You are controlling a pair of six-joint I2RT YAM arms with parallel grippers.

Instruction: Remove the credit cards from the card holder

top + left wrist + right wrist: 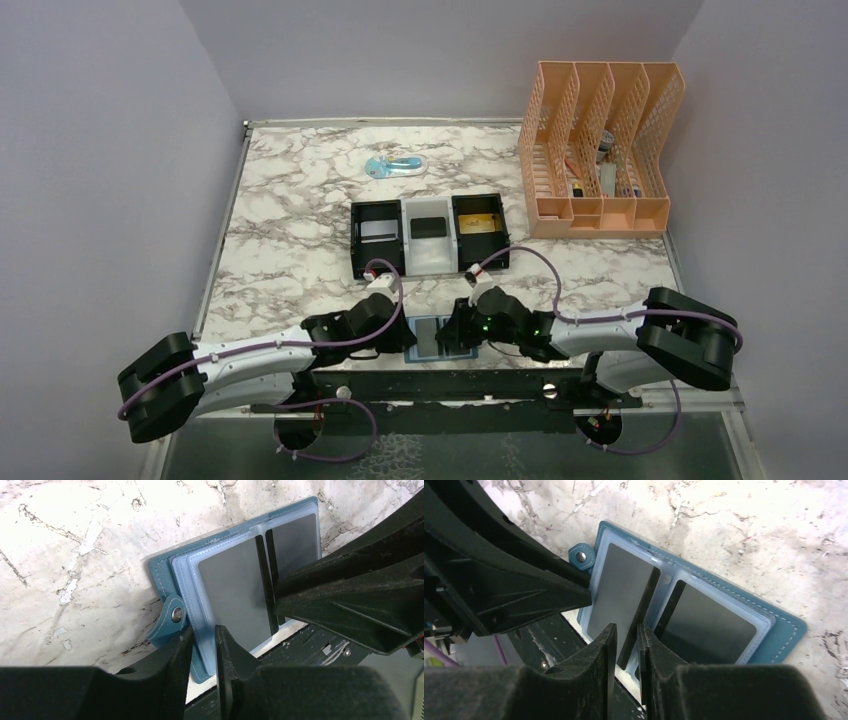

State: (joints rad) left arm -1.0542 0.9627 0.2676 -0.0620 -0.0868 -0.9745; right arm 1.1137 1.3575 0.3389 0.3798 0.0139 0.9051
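Left gripper [202, 652] is part open over the card holder [160, 572] at the table's [75, 555] near edge; right gripper [626, 645], closing on a dark card [640, 612], should draw it straight outward, holder held flat.

Narrow-jawed left hand [204, 631] and right hand [626, 628]
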